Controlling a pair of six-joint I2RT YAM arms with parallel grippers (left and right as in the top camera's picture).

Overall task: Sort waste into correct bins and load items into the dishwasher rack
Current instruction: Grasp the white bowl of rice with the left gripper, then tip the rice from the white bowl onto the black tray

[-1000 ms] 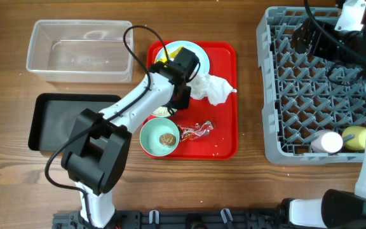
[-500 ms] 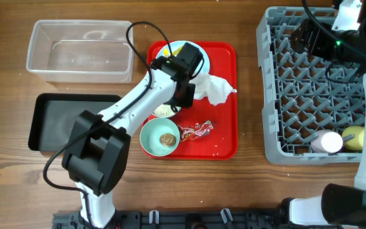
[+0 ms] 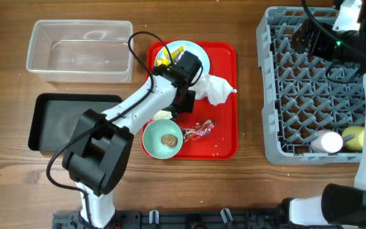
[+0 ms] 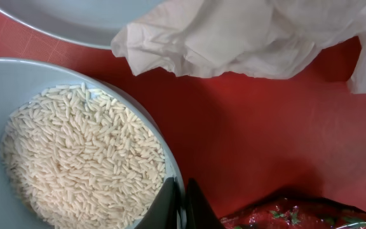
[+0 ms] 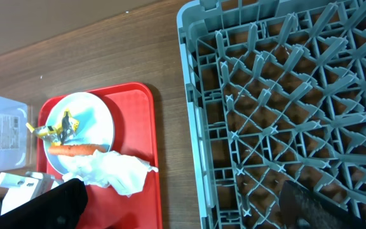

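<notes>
Left gripper (image 4: 182, 202) pinched on the rim of the pale round bowl (image 4: 5, 89) of white rice grains (image 4: 81, 159); right gripper (image 5: 184, 191) spread wide over the large grey plastic dishwasher rack (image 3: 278, 95)

Rice bowl sits mid flat red tray (image 3: 224, 143), mostly hidden under the arm in the overhead view; crumpled white napkin (image 3: 216, 89) just upper right of it, overlapping the round light-blue plate (image 5: 97, 121) at tray top; orange carrot piece (image 5: 75, 150) and small yellow wrapper (image 5: 62, 124) on the plate; teal bowl (image 3: 152, 141) holding the small brown lump (image 3: 167, 140) just below the gripper; red wrapper (image 3: 197, 130) to its right; clear plastic rectangular tub (image 3: 81, 51) upper left, black shallow tray (image 3: 62, 121) below it; small pink cup (image 3: 326, 141) and small yellow cup (image 3: 354, 137) in the rack's lower right corner
</notes>
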